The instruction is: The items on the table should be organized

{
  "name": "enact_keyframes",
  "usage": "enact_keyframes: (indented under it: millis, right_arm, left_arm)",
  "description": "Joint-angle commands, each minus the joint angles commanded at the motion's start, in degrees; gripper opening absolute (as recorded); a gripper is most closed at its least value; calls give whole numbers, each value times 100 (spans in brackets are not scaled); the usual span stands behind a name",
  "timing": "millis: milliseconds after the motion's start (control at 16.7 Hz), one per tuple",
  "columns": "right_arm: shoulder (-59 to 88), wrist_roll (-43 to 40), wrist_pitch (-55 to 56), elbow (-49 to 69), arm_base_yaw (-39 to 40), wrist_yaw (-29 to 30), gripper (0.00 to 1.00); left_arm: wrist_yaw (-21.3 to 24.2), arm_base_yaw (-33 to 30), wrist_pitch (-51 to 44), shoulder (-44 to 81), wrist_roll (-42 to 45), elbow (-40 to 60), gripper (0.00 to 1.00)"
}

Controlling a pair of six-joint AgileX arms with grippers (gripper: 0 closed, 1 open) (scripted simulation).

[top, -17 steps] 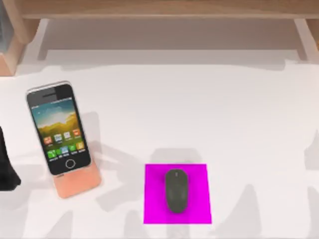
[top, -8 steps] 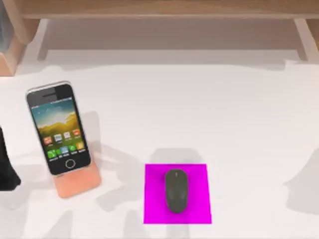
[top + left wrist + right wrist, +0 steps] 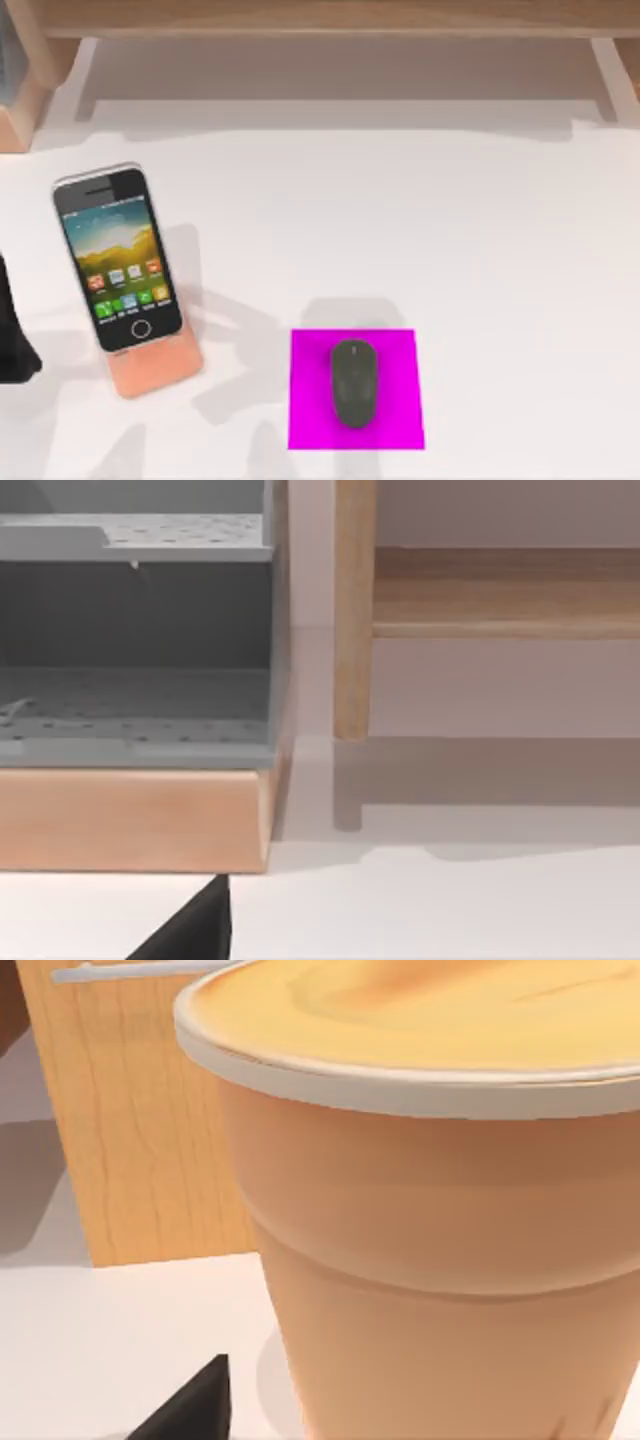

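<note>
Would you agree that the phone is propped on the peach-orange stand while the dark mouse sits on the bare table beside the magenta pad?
Not quite. The phone is propped on the peach-orange stand, but the top view shows the mouse lying on the magenta pad, not on the bare table beside it.

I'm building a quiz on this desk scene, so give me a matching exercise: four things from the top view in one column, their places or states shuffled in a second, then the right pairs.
Things:
1. small dark grey oval computer mouse
2. silver-edged smartphone with a lit app screen
3. peach-orange phone stand
4. magenta square pad

Places or states:
A. lies flat on the white tabletop, under another thing
B. props up the thing leaning on it, at the table's left
C. rests on the coloured square
D. leans tilted, screen glowing

Pairs: 1-C, 2-D, 3-B, 4-A
</note>
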Motion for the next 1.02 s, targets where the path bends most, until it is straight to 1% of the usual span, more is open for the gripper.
enact_keyframes:
  millis: [180,360,780,1020]
  right_arm:
    - [696,17,706,416,12,-267,100]
    - [1023,32,1076,668,66,-410,100]
    - [1044,33,1091,701,70,-410,100]
    - [1144,32,785,1113,304,-198,100]
  left_arm:
    - [0,0,0,0,0,0,100]
    - [0,0,0,0,0,0,100]
    - [0,0,0,0,0,0,100]
    - [0,0,0,0,0,0,100]
